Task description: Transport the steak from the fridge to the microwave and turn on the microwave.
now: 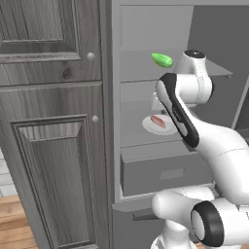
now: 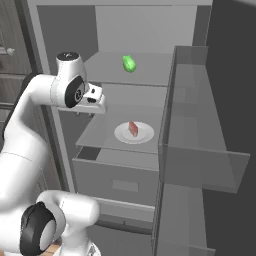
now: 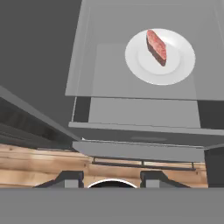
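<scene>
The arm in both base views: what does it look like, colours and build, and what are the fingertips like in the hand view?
The arm has glossy white rounded shells with black bands at the joints and a black cap on top. No cables are visible. The gripper has two small dark grey blocky fingertips.

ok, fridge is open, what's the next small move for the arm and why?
Probably ease the pincer forward over the shelf toward the steak. It lies untouched on the white plate inside the fridge, while the pincer hangs at the shelf's front, apart from the meat and holding nothing.
</scene>
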